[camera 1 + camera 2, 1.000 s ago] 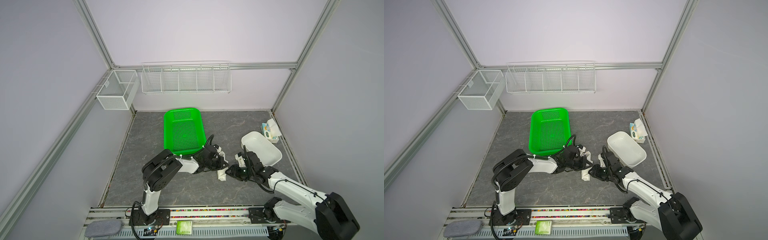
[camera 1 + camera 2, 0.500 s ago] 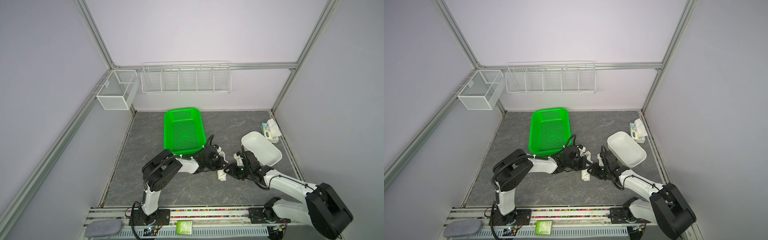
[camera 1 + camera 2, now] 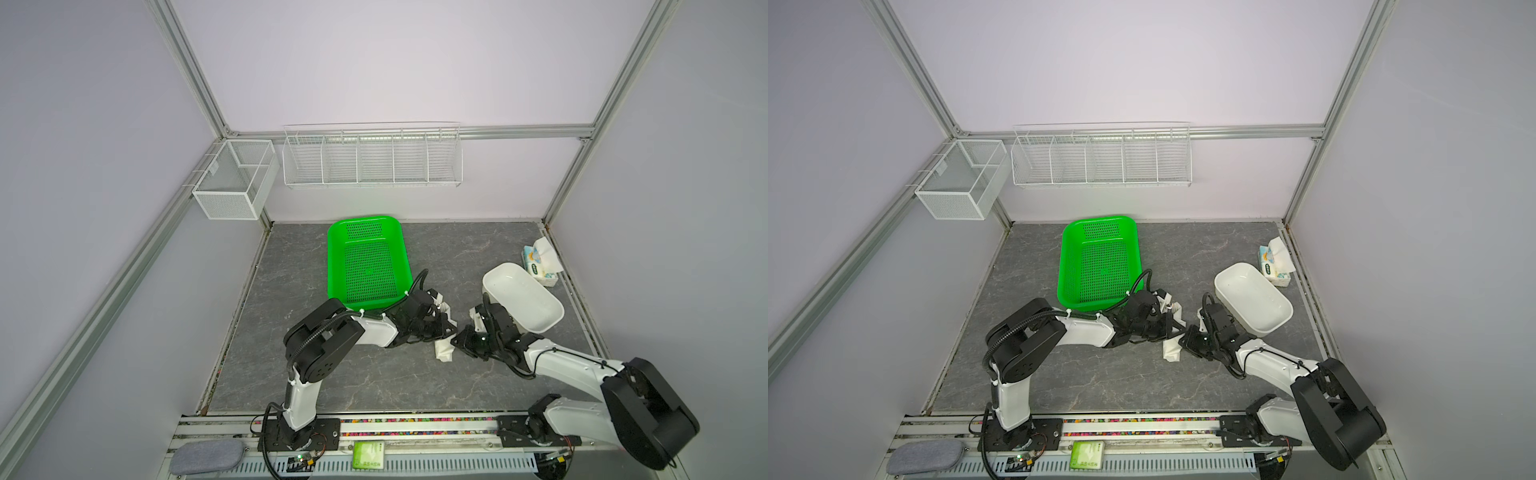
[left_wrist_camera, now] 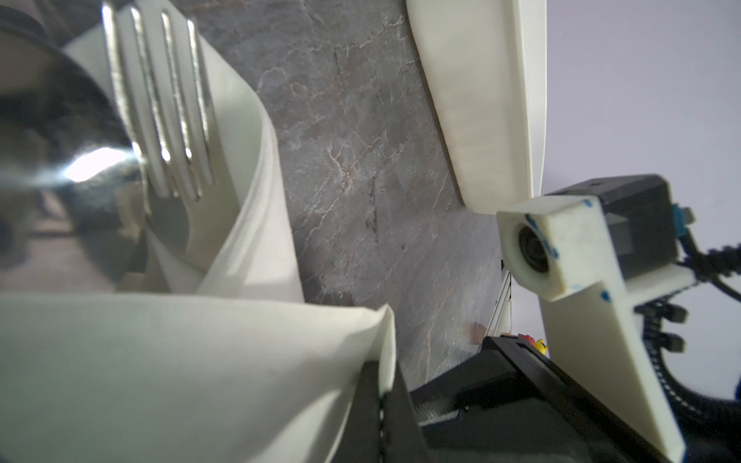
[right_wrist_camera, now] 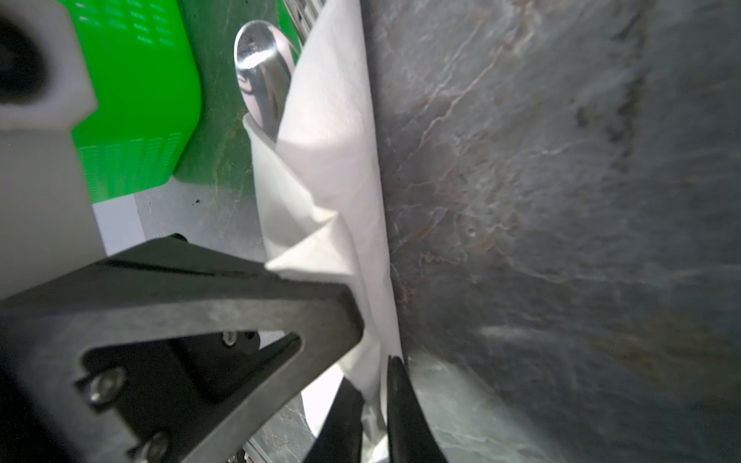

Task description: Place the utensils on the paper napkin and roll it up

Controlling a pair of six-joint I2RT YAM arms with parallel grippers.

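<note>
Napkin (image 3: 444,351) is wrapped round the utensils (image 4: 168,132), lying on the desk (image 3: 374,374) just in front of the green basket (image 3: 365,266), between both arms. Fork (image 4: 160,80) and spoon (image 5: 260,68) heads poke out the basket end; knife not visible. Left fingers (image 5: 240,304) are fully closed, pinching a fold by the look of it. Right fingers (image 5: 401,409) are nearly shut on the napkin's end away from the heads.

Suggest: turn both pinches the same way at the same rate, roll low on the desk. Thin paper, so don't pull the ends apart. Tilt it and the utensils likely slide out.
</note>
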